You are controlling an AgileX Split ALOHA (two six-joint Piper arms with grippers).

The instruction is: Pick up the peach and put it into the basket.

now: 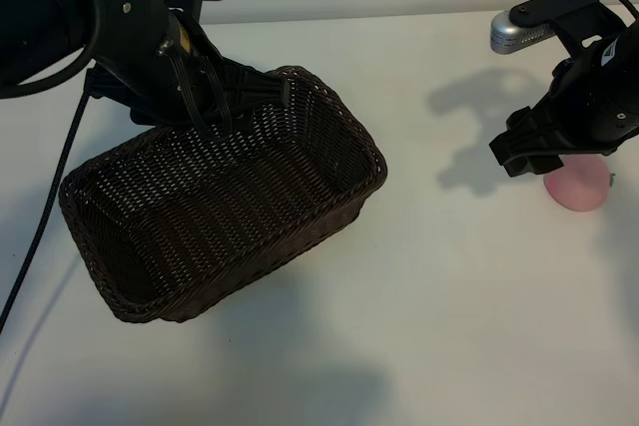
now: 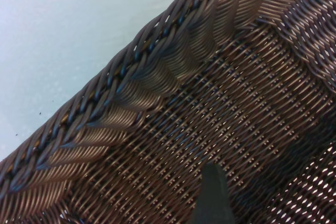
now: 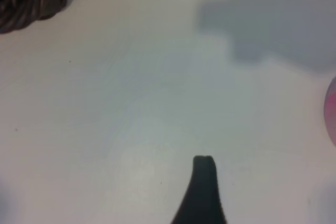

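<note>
One peach [image 1: 578, 187], small, smooth, likely light and slippery: grasp across its widest part. Right gripper [image 1: 527, 155] wide open, empty, well above and left of it. Left gripper [image 1: 215, 97] spread at basket [image 1: 329, 209] rim, grip unclear.

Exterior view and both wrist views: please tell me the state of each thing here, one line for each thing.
peach: on the table, outside the basket, not gripped.
basket: upright on the table, nothing in it.
left gripper: open, over the basket's far rim, holding nothing.
right gripper: open, well above and left of the peach, holding nothing.
table: white, carries the basket and the peach.
</note>
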